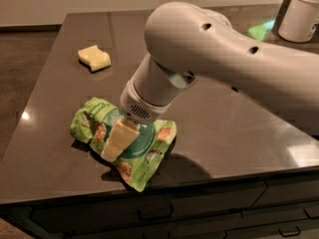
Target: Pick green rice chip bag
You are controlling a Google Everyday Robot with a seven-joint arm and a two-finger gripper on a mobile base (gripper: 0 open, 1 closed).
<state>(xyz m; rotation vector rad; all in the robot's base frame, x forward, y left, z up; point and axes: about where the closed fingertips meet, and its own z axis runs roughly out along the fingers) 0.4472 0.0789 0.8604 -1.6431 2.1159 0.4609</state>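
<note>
The green rice chip bag (144, 153) lies crumpled on the dark table near its front left edge, light green with a dark green circle and tan chip pictures. My gripper (113, 147) reaches down onto the middle of the bag from the upper right. One tan finger (118, 139) lies across the bag's centre. The bulky white arm covers part of the bag's top edge.
A pale yellow sponge (94, 59) lies at the back left of the table (60, 123). A white cylinder (301, 14) stands at the far back right. The table's front edge runs just below the bag, with dark drawers (164, 213) under it.
</note>
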